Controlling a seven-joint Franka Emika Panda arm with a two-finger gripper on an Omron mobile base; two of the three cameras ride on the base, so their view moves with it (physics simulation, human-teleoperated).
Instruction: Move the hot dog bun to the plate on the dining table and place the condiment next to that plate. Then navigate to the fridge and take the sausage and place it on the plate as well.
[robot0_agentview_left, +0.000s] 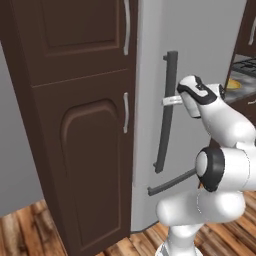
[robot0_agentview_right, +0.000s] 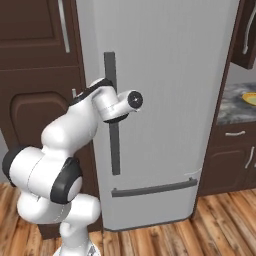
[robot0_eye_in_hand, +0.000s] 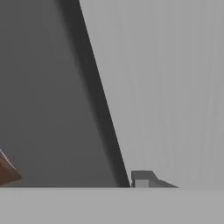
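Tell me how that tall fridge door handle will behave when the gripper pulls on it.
The vertical handle looks like a stiff bar, so it probably won't flex. Its smooth dark finish may be slippery for the gripper beside it. The fridge door is tall and wide, so expect a heavy swing rather than a quick give.

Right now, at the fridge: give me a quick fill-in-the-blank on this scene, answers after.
1. The gripper is at the fridge's tall ____ door handle.
2. The fridge door is ____.
3. The floor is made of ____.
4. The cabinets beside the fridge are dark ____.
Answers: vertical; closed; wood; brown
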